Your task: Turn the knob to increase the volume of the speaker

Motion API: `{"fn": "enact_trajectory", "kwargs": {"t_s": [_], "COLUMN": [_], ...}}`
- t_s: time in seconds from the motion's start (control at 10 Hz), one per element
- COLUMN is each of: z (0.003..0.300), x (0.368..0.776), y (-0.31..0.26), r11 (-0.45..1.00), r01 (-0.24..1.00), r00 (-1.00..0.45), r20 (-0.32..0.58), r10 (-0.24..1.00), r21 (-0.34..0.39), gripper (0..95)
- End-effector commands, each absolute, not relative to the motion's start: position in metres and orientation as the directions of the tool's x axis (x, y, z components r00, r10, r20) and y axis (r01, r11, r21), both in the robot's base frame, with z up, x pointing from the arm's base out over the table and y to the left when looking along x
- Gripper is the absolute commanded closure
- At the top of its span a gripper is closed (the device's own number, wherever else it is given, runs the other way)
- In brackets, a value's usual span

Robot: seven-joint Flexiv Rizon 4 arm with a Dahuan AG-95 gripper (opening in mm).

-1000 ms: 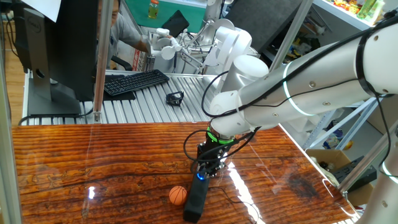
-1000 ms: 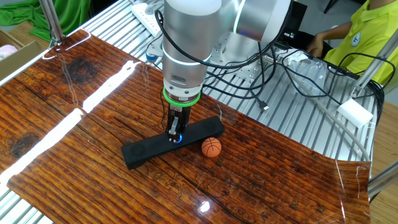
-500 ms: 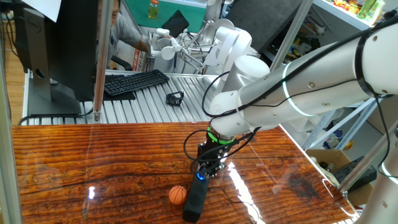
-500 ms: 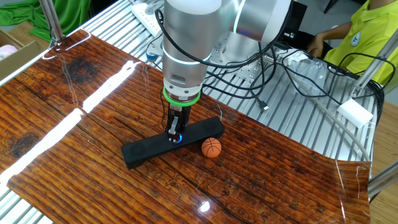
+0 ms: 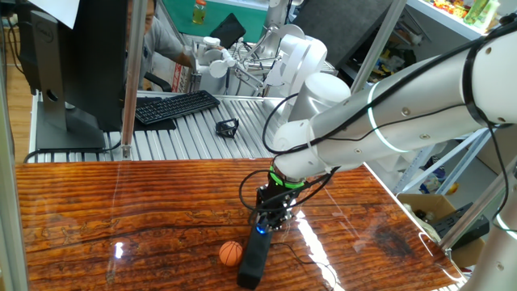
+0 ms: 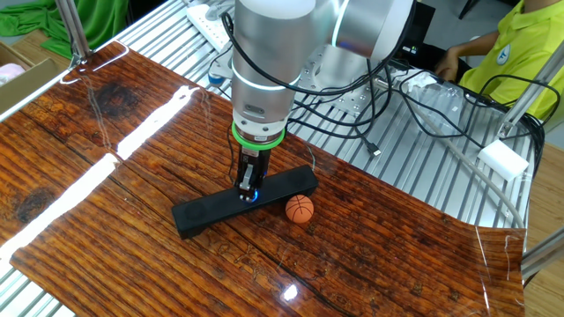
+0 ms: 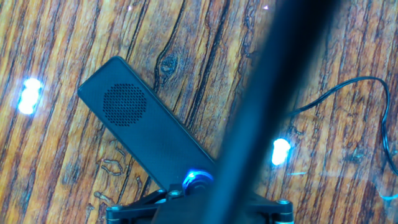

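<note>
Hand view puts the knob [image 7: 197, 179] before us, blue-lit, set in the speaker [image 7: 146, 135] lying flat on the glossy wooden table [image 6: 106, 220]. Our gripper [image 6: 248, 188] stands upright with its fingers closed on the knob. An orange ball [image 6: 300, 208] rests just beside the speaker; a keyboard [image 5: 175, 106] sits well apart.

Black speaker [image 6: 244, 204], blue-glowing knob [image 7: 197, 180], orange ball [image 6: 300, 208], reddish-brown grained table [image 6: 106, 185]
</note>
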State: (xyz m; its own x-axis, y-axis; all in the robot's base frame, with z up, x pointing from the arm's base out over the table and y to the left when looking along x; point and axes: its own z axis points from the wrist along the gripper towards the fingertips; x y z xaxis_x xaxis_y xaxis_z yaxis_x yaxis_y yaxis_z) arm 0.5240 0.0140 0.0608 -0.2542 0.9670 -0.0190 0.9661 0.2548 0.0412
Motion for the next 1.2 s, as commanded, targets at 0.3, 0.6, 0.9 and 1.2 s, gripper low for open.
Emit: {"fn": "enact_trajectory", "kwargs": {"t_s": [0.3,0.6,0.9,1.2], "z": [0.0556,0.0556,0.0556,0.0543], "x": [0.5241,0.5241,0.5241,0.5238], "y": [0.0139,0.0139,0.0139,0.0135], "r11": [0.254,0.257,0.263,0.277], "r01": [0.966,0.966,0.964,0.96], "r00": [-0.253,-0.256,-0.262,-0.275], "r20": [-0.02,-0.025,-0.024,-0.039], "r10": [0.967,0.966,0.965,0.961], "r21": [0.042,0.043,0.043,0.039], "gripper": [57.0,38.0,19.0,19.0]}}
